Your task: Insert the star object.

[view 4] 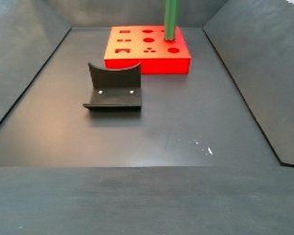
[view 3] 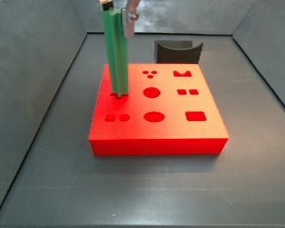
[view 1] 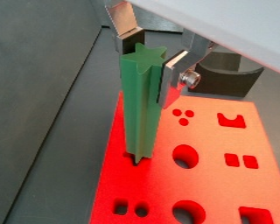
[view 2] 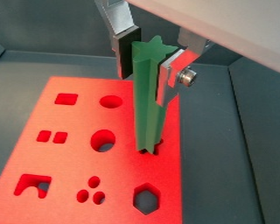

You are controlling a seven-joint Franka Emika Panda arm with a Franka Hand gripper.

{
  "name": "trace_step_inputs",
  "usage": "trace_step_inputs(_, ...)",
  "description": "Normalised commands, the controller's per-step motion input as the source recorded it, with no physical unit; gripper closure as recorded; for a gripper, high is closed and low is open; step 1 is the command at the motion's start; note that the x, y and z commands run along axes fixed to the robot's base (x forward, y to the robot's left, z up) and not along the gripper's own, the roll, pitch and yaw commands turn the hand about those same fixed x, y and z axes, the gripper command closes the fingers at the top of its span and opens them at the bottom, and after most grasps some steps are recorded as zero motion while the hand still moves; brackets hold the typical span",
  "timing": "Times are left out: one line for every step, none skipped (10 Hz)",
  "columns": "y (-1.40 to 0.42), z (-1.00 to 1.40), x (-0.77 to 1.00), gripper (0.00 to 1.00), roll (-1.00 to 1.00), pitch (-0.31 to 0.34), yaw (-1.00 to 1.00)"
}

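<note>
Two silver fingers of the gripper clamping the top of the star object, pressing on it from opposite sides in both wrist views. Holding that green peg upright over the red block, gripper directly above. Resting its lower tip at the block's top face near one edge, in a side view; sitting at or just inside a hole there, depth not clear. Showing the star-shaped end face between the pads in a wrist view. Standing tall above the red block, with the gripper at the upper edge of a side view. Appearing only as a green shaft over the block at the far end of the floor. Lying well apart from the block, the dark grey curved piece, nearer the camera; seen behind the block elsewhere.
</note>
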Motion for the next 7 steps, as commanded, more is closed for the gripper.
trace_step_inputs(0.0, -0.21, -0.06, 1.0, -0.14, -0.106, 0.0)
trace_step_inputs(0.0, -0.2, -0.09, 1.0, -0.13, -0.103, 0.0)
trace_step_inputs(0.0, -0.21, -0.04, 1.0, -0.12, -0.096, 0.0)
trace_step_inputs(0.0, -0.18, -0.19, 1.0, -0.07, -0.064, 0.0)
trace_step_inputs(0.0, -0.02, -0.21, 1.0, -0.01, -0.019, 0.06)
trace_step_inputs(0.0, -0.07, -0.01, 1.0, -0.03, -0.04, 0.27)
trace_step_inputs(0.0, -0.07, 0.0, 1.0, -0.02, -0.059, 0.36)
